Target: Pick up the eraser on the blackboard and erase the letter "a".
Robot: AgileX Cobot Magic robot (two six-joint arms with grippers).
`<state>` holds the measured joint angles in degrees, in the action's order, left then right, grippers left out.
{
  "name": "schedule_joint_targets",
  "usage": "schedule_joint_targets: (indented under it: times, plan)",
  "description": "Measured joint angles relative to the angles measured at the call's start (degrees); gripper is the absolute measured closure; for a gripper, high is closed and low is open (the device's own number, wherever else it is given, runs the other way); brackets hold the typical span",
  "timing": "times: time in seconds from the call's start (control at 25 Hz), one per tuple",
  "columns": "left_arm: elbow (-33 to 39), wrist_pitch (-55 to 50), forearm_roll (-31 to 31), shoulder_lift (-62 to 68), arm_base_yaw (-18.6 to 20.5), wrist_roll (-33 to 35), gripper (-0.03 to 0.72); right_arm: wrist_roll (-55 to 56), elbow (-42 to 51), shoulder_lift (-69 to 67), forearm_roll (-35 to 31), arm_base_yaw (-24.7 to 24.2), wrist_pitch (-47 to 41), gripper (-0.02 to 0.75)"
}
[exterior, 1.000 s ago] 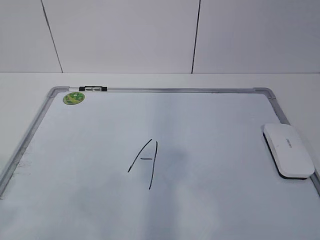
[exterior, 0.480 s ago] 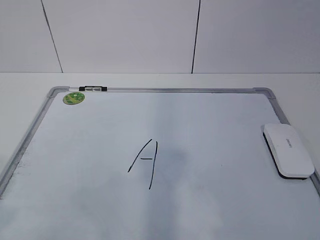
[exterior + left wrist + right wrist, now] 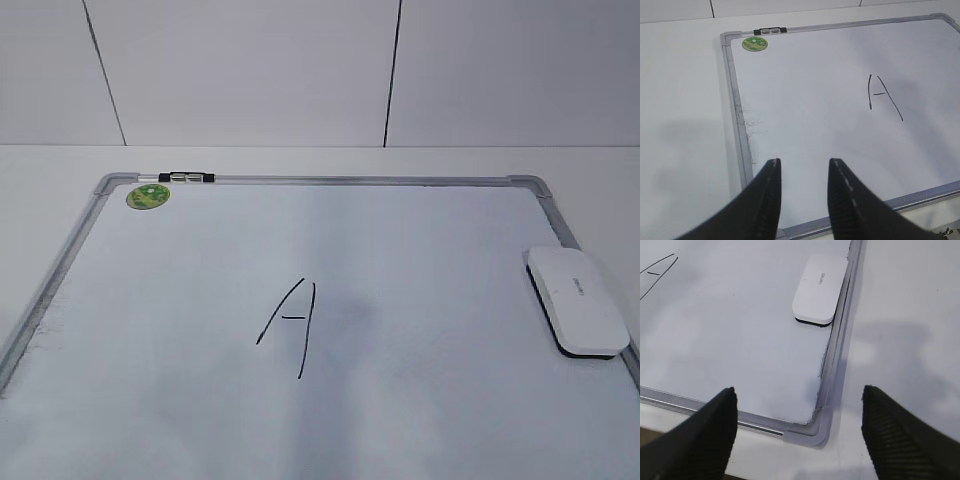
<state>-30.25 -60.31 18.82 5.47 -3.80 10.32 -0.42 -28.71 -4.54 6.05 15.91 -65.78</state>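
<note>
The white eraser (image 3: 578, 300) lies flat on the blackboard (image 3: 180, 300) by its right frame, grey lettering up. It also shows in the right wrist view (image 3: 820, 287), well beyond my right gripper (image 3: 797, 390), which is wide open and empty above the board's near right corner (image 3: 812, 432). My left gripper (image 3: 804, 162) is open and empty over the board's near left part (image 3: 790, 110). A tall angular capital "A" (image 3: 290, 325) in black marker stands mid-board. No small lowercase "a" shows in any view. Neither gripper shows in the exterior view.
A round green sticker (image 3: 146, 197) and a small black-and-clear marker clip (image 3: 186, 178) sit at the board's far left corner. Smudges of marker dust line the left frame (image 3: 742, 125). The white table (image 3: 680, 125) surrounds the board; a white panelled wall (image 3: 250, 70) stands behind.
The faint shadow on the middle of the board has grown lighter. The eraser and the board have not moved.
</note>
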Motion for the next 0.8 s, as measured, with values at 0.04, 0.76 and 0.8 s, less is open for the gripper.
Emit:
schedule_joint_targets:
  times: [0.04,0.76,0.8]
  plan:
    - [0.0,0.0,0.0,0.0,0.0,0.0,0.452,0.0,0.0,0.0,0.0,0.0,0.1,0.146]
    - [0.1,0.0,0.5,-4.9,0.0,0.0,0.453,0.0,0.1,5.6,0.1,0.1,0.1,0.146]
    - [0.1,0.0,0.5,-4.9,0.0,0.0,0.453,0.0,0.1,5.6,0.1,0.1,0.1,0.146]
